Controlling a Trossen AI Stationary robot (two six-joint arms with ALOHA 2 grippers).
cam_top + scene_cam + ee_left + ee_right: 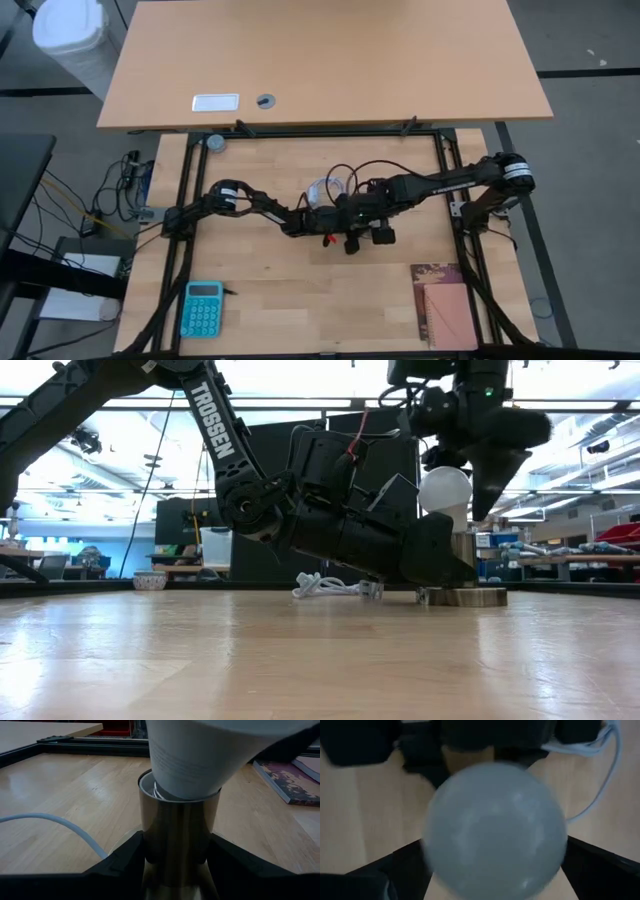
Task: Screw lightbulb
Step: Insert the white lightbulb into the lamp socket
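At the middle of the wooden table the two arms meet over a small brass-coloured socket. The lightbulb leans at a tilt in the socket's mouth, globe uppermost, its narrow neck down inside the rim — how far in it sits cannot be judged from these views. The left gripper lies low on the table and pinches the socket's tube between its two dark fingers, one on each side, both touching the metal. In the low view the socket's wide flat foot rests on the tabletop just beside that gripper's body. The right gripper hangs straight down over the bulb; its fingers are spread wide at either side of the globe and appear to stand just clear of the glass, though the wrist view is too blurred to be sure. A white cable lies coiled on the table behind the socket, and one strand of it runs past the left gripper. Well apart from all this, a turquoise calculator lies near the front left corner of the table and a dark red book near the front right corner.
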